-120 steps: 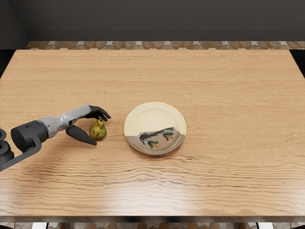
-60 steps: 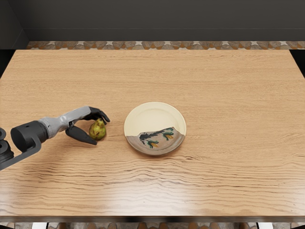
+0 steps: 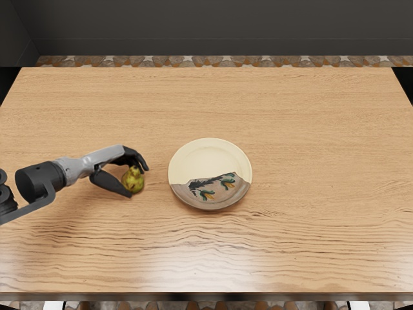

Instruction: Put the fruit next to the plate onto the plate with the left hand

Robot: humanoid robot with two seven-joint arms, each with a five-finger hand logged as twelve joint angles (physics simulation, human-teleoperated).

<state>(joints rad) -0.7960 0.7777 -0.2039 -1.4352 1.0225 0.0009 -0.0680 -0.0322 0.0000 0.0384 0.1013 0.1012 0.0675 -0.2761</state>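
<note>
1. As my arm (image 3: pixel 76 166) reaches in from the left edge, the table (image 3: pixel 290 245) spreads out on every side of the left hand (image 3: pixel 122 172), with most of its bare wood to the hand's right and beyond it.
2. The plate (image 3: pixel 208 158) lies just to the right of the hand, close to the fingertips but apart from them, and nothing is on it.
3. The hand is closed around the fruit. The fingers (image 3: pixel 137 160) are curled over its top and the thumb (image 3: pixel 111 183) is tucked against its near side.
4. The pear (image 3: pixel 133 181) sits inside that curl, between fingers and thumb and a little tilted. It is off the plate, to the left of the rim. I cannot tell whether it has cleared the wood.
5. I judge this to be the grasp, with the lift not yet made. My next move needs a firm hold and a rise high enough to clear the rim. Then I carry it a short way to the right and lower it gently over the cream middle before I open the fingers. A pear is rounded and could roll if I let it go too early.
</note>
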